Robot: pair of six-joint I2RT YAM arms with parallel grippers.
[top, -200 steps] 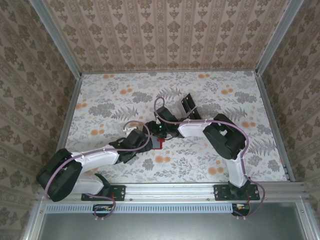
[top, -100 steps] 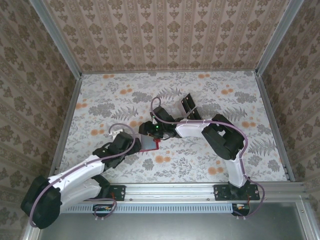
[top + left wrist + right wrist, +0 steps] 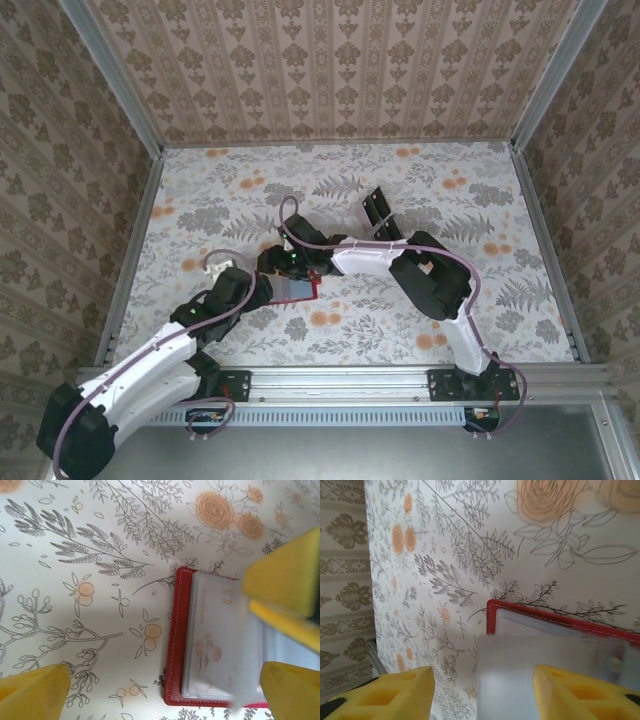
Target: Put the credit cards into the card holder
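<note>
**Trading places at the card holder (image 3: 176, 630)**

Pulls the left gripper (image 3: 162, 692) back off it toward the near left, and swings that arm's elbow down into the near left corner. Stretches the right gripper (image 3: 485, 685) further left, over the card holder's far edge. Bares a pale credit card (image 3: 215, 640) lying on the open red cover

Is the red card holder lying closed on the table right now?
No, the card holder lies open on the table, its pale inner pockets facing up inside the red cover.
</note>
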